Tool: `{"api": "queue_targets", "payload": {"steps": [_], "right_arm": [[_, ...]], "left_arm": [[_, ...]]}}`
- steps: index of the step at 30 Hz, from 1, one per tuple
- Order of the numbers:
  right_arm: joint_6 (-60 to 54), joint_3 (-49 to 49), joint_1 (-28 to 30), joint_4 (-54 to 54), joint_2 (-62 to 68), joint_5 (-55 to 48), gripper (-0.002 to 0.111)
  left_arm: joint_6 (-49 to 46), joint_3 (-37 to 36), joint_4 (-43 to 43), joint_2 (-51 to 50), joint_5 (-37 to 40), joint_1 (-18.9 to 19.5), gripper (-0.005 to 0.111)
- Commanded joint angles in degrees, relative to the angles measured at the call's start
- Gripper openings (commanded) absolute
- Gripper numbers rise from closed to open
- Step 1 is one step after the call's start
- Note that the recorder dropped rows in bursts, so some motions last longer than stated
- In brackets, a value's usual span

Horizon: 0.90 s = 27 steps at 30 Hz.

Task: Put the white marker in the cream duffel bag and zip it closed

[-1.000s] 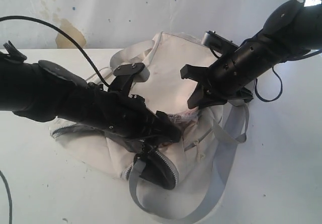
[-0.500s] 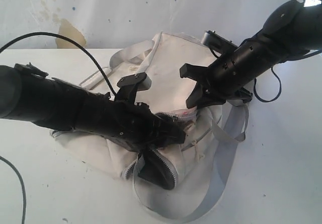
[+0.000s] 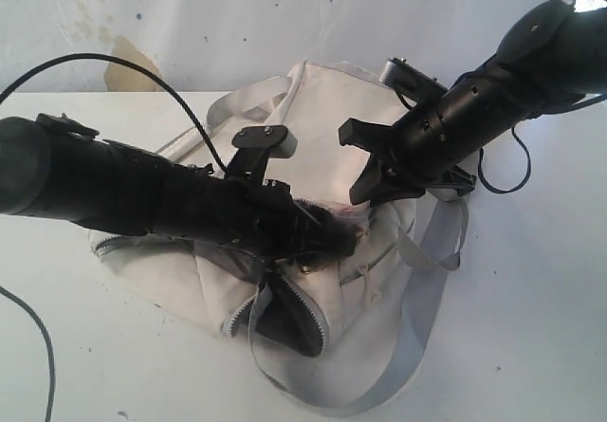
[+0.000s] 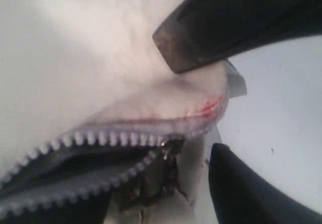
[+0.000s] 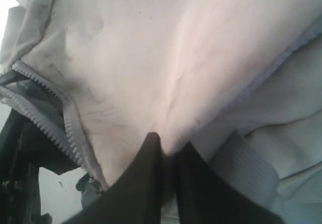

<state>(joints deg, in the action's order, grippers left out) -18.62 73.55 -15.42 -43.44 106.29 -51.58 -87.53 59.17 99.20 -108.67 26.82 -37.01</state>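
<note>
The cream duffel bag (image 3: 322, 109) lies crumpled at the middle of the white table. Its main zip gapes, showing dark lining (image 3: 285, 322). My left gripper (image 3: 341, 240) reaches across the bag to the zip's end. In the left wrist view that gripper (image 4: 191, 100) is open, its fingers (image 4: 241, 189) astride a fabric ridge, close to the zipper slider (image 4: 171, 146). My right gripper (image 3: 372, 187) pinches a fold of the bag's upper fabric, and the right wrist view shows this gripper (image 5: 168, 146) shut on that cloth. The white marker is out of view.
A long grey strap (image 3: 408, 346) loops off the bag toward the table's front. A black cable (image 3: 503, 180) hangs by the right arm. Bare white table (image 3: 531, 327) lies to the right. A stained white wall (image 3: 128, 66) stands behind.
My left arm has pushed rightward along the bag, its gripper now nearer the right gripper at the zip's end. The right arm has stayed put, still pinching fabric.
</note>
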Motion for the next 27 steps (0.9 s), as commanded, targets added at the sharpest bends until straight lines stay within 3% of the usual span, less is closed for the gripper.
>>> {"api": "queue_targets", "payload": {"steps": [1,7,9,12,18,27], "right_arm": [[-0.90,-0.20,0.10,-0.47,-0.23,-1.86,0.000],[-0.90,-0.20,0.10,-0.47,-0.23,-1.86,0.000],[-0.90,-0.20,0.10,-0.47,-0.23,-2.09,0.000],[-0.90,-0.20,0.10,0.03,-0.23,-2.07,0.000],[-0.90,-0.20,0.10,3.82,-0.23,-1.02,0.000],[-0.90,-0.20,0.10,6.43,-0.23,0.29,0.000]], "left_arm": [[-1.01,1.40,0.75,0.03,-3.00,0.08,0.045],[-0.80,1.40,0.75,0.03,-1.75,0.08,0.001],[0.04,1.40,-0.22,0.03,0.89,0.08,0.000],[8.97,1.55,-7.80,0.41,5.76,0.30,0.000],[30.85,1.60,-32.34,4.37,11.11,0.71,0.000],[36.70,6.70,-30.11,6.50,34.10,9.13,0.000]]}}
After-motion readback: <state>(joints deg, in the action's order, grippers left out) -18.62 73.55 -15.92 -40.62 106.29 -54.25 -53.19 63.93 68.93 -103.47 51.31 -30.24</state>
